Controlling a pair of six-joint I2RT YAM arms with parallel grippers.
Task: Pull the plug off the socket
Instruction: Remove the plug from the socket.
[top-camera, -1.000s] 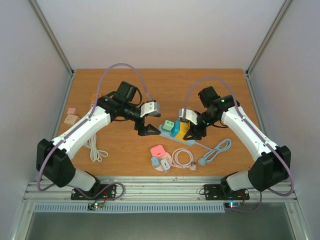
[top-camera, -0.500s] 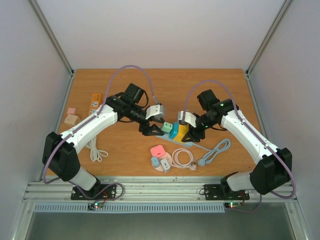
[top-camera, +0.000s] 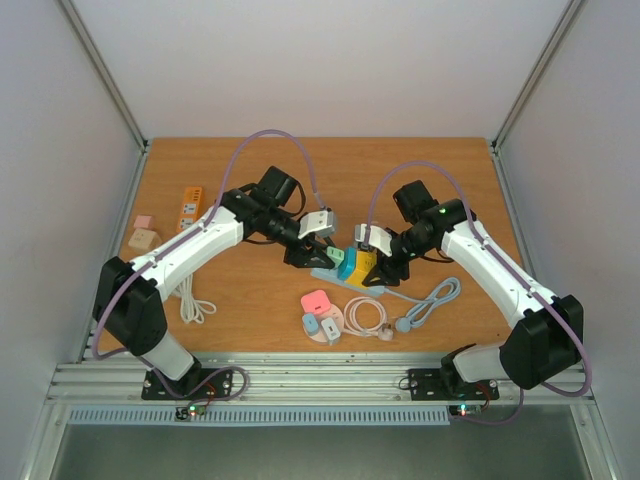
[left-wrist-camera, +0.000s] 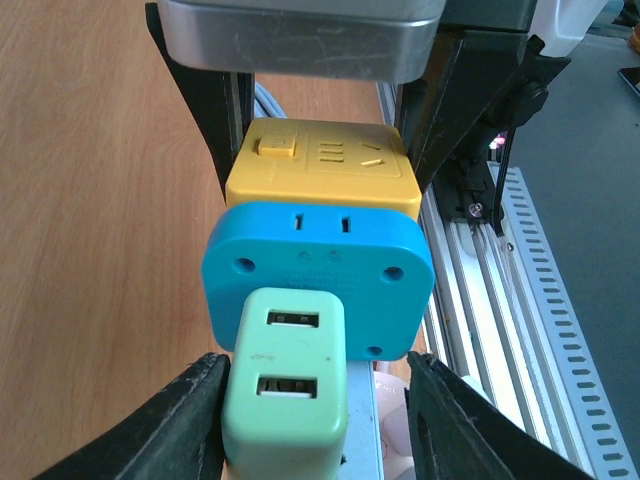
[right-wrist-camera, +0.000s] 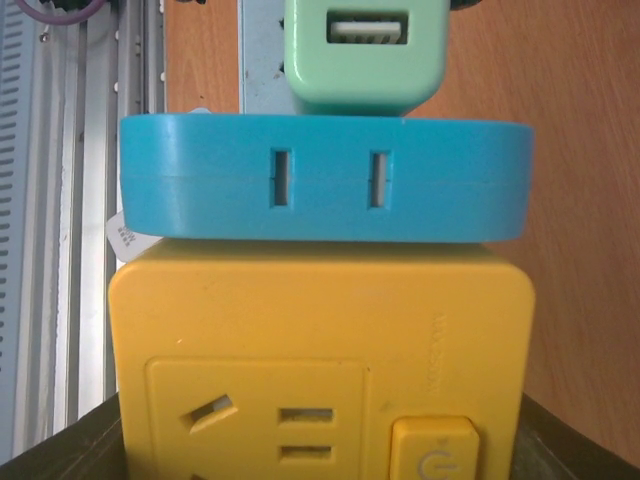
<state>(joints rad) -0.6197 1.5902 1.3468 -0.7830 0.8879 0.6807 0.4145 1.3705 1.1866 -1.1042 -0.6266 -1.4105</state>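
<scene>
Near the middle of the wooden table (top-camera: 450, 180), a pale blue-grey power strip (top-camera: 322, 273) is seen lying flat, angled across the boards. Three things are plugged into it in a row.

- A mint-green USB charger plug (left-wrist-camera: 285, 385) is seated upright at the strip's left end and has not been pulled out.
- A flat blue rounded adapter (left-wrist-camera: 318, 270) is noted just beside it.
- A yellow cube-shaped socket block (left-wrist-camera: 320, 165) follows, close against the blue adapter.

The left arm's fingers (left-wrist-camera: 190, 425) are set astride the mint-green plug and are partly open. One finger is at the plug's side, and a clear gap is seen between the plug and the other finger. No hold on it is shown.

The right arm's fingers (right-wrist-camera: 585, 455) are closed against both sides of the yellow block, which is held between them. The same black fingers are seen flanking the block in the left wrist view.

Other items recorded:
- A pink rounded charger (top-camera: 317, 300) and two small chargers, one pale blue and one whitish, lie near the front edge.
- A coiled pink cable (top-camera: 367, 317) lies just beside them.
- A looped grey-blue cable (top-camera: 432, 300) lies to the right of the strip.
- An orange power strip (top-camera: 189, 204) lies well apart at the far left.
- A small pink block (top-camera: 142, 220) and a beige block (top-camera: 143, 238) are noted there too.
- A bundled white cord (top-camera: 192, 300) lies under the left arm.
</scene>
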